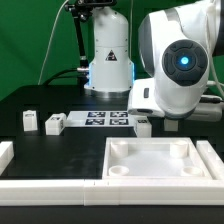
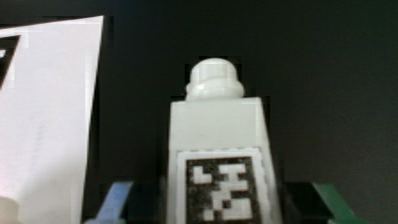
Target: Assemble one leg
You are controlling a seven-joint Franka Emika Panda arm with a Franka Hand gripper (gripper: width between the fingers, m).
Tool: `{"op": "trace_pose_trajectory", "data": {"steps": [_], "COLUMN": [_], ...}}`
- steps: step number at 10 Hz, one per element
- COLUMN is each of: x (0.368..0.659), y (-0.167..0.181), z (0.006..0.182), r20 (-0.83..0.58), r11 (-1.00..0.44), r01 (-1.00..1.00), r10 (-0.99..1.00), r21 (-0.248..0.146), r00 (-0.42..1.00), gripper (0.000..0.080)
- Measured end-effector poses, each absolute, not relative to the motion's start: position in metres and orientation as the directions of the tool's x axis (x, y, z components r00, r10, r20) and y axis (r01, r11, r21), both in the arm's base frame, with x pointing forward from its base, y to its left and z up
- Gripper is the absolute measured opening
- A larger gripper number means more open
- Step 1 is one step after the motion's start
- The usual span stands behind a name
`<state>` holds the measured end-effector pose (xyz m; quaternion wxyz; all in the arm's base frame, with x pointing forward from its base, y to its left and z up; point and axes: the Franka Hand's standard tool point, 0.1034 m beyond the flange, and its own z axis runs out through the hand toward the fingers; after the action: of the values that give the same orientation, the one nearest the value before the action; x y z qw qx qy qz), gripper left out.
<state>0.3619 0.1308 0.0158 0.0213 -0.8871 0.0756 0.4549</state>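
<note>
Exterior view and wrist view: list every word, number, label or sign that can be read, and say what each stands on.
No words or numbers can be read in either view.
On the leg: a black-and-white square tag, pattern only, no letters.
On the marker board: several such tags, patterns only.
On the white robot base: a small dark triangular mark, too small to read.

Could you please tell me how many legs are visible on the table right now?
3. One leg stands at the exterior view's far left, a second beside it, a third at the marker board's right end in that view. The arm may hide more.
</note>
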Motion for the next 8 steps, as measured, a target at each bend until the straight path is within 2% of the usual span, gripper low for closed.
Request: {"op": "trace_pose_trajectory", "data": {"steps": [2,5,7,8], "x": [0.383,0.404,0.407,0.416], "y": [0.125,0.117,0.118,0.120], "z": [0.047,0.073,0.074,0.070], "r20": [-0.814,-0.794,-0.785,-0.727], "r11": [-0.991,-0.988,-0.989,-0.987], "r01": [-0.133,-0.152,-0.151,-0.157], "r10": [-0.076,-0.083,-0.083,-0.092], "r21": [-0.002,-0.012,-0.014,-0.022], "r00": [0.577,0.602,0.614,0.680], "gripper": [0.0290,0.0290,0.0290,0.0290]}}
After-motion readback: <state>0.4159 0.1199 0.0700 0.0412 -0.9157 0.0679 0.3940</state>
